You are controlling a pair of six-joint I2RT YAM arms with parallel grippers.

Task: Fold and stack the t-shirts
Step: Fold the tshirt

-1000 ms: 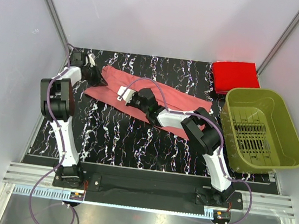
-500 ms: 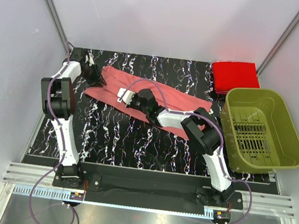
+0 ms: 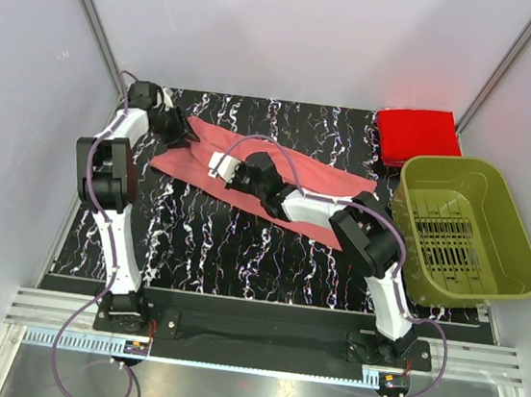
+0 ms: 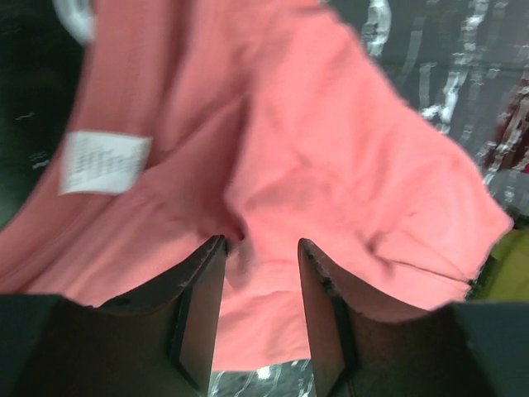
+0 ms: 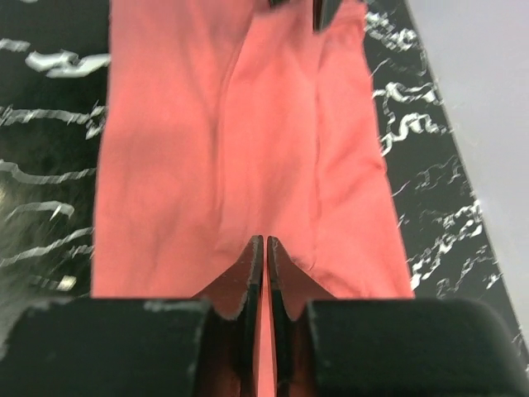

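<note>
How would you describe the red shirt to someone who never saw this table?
Find the olive-green basket on the right. Directly behind it, in the far corner, lies the red t-shirt. Unlike the spread salmon-pink t-shirt, it is brighter and folded square.

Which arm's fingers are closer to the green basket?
Right. The right fingers are over the left half of the pink t-shirt, well left of the basket; the left fingers are farther away, at the shirt's far-left end.
</note>
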